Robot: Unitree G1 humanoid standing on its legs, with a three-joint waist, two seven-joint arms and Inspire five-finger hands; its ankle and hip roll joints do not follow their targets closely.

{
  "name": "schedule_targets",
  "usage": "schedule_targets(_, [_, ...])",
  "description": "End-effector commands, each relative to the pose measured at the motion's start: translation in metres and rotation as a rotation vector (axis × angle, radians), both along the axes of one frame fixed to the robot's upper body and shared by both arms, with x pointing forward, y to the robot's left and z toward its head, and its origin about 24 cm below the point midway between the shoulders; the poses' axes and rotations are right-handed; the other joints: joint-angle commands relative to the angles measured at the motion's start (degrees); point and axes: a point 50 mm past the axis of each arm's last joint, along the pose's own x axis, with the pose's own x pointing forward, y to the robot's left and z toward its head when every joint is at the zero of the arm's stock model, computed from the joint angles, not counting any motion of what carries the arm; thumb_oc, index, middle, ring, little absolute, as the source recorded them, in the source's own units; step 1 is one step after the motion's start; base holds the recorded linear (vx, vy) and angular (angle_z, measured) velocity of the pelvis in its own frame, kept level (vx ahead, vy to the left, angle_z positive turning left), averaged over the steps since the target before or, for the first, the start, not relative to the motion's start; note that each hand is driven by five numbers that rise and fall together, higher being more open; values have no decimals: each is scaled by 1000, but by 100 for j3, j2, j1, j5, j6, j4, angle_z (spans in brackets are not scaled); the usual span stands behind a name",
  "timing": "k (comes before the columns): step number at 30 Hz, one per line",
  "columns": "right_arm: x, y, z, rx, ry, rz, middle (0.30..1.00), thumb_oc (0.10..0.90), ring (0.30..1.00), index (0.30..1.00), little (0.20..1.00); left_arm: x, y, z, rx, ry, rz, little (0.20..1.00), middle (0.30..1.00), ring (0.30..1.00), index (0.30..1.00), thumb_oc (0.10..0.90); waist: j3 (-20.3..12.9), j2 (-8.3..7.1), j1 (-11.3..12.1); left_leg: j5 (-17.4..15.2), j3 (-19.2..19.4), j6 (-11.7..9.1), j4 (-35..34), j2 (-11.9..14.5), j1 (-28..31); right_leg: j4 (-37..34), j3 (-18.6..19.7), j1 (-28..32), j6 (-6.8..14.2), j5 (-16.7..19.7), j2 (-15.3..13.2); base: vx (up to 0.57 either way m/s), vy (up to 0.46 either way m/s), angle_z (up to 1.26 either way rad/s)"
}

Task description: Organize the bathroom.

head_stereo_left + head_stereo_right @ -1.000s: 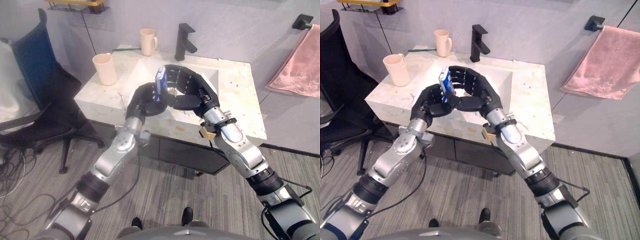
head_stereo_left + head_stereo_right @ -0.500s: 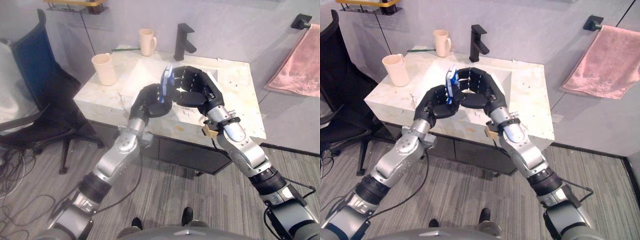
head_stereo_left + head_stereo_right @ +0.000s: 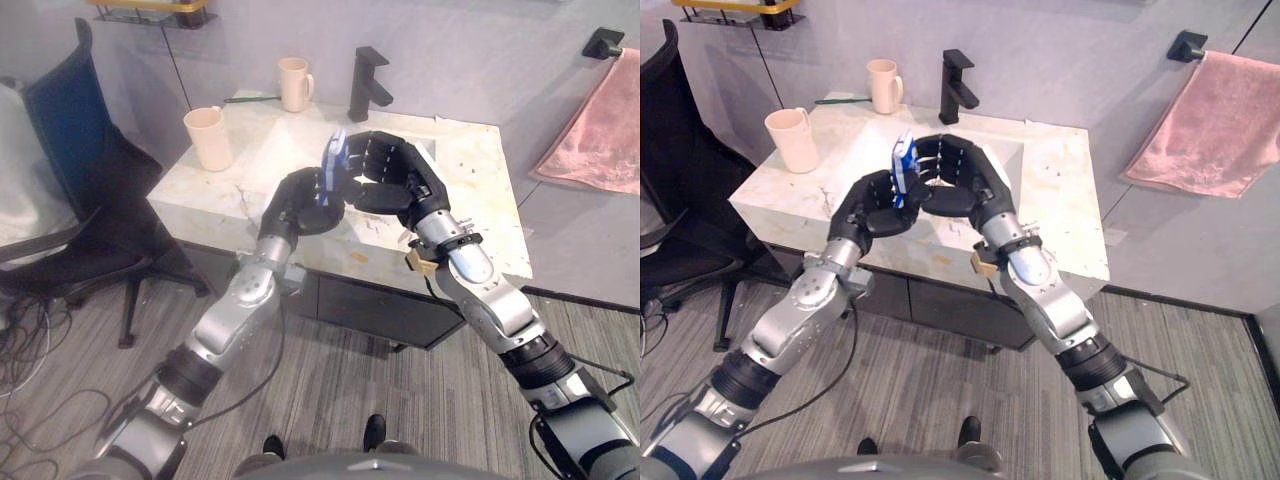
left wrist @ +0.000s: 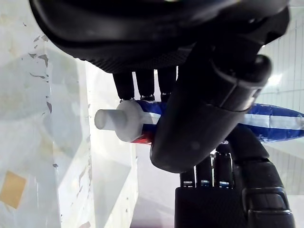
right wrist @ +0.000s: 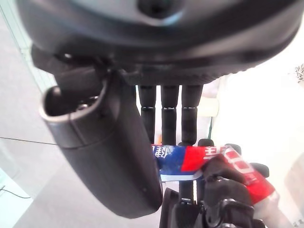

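Note:
A blue, white and red toothpaste tube [image 3: 335, 165] with a white cap [image 4: 116, 119] stands upright above the sink basin [image 3: 290, 140], between both hands. My left hand [image 3: 295, 205] is curled round its lower, cap end, with the thumb [image 4: 199, 118] pressed across the tube [image 4: 280, 123]. My right hand [image 3: 395, 180] arches in from the other side. Its fingertips rest behind the tube's blue end [image 5: 190, 159] and its thumb [image 5: 109, 156] lies in front, pinching it.
On the marble counter [image 3: 470, 200] a cream cup [image 3: 208, 137] stands at the left and a second cup [image 3: 294, 83] at the back beside a green toothbrush [image 3: 250, 98]. A black faucet [image 3: 368, 83] rises behind the basin. A pink towel [image 3: 600, 130] hangs right; a black chair [image 3: 90, 170] stands left.
Over the last second both hands shifted slightly right with the tube, which now stands more upright. Since half a second ago little has moved.

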Motion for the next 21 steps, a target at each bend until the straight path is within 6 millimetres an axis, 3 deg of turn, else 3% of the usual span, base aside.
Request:
schedule_targets(1, [-14, 4, 98, 126, -461, 69, 300, 400, 300, 300, 300, 16, 2, 41, 16, -220, 87, 900, 900, 900, 900, 800, -473, 29, 106, -562, -5, 283, -8, -344, 89, -3, -71, 484, 434, -880, 226, 0, 0, 0])
schedule_targets(7, [-13, -7, 110, 102, -542, -23, 300, 400, 300, 300, 300, 14, 16, 34, 51, -204, 134, 900, 900, 900, 900, 800, -468, 13, 252, -558, -77, 279, -8, -361, 46, 11, -178, 500, 451, -873, 166, -23, 42, 1])
schedule_targets(14, [-12, -34, 123, 102, -638, -192, 300, 400, 300, 300, 300, 1, 48, 25, 163, -209, 183, 900, 900, 900, 900, 800, -434, 6, 589, -561, -224, 330, -8, -425, -14, 224, -421, 482, 514, -911, 2, -27, 57, 12])
schedule_targets(16, [-13, -42, 128, 98, -681, -254, 300, 400, 300, 300, 300, -4, 57, 24, 198, -212, 183, 900, 900, 900, 900, 800, -404, 23, 739, -556, -297, 374, -8, -446, -46, 497, -538, 402, 547, -961, -111, -26, 53, 23])
schedule_targets(21, [-16, -53, 137, 115, -755, -344, 300, 400, 300, 300, 300, -13, 70, 21, 216, -210, 191, 900, 900, 900, 900, 800, -311, 56, 867, -529, -499, 448, -8, -463, -73, 1406, -489, 23, 569, -803, -448, 15, 12, 39])
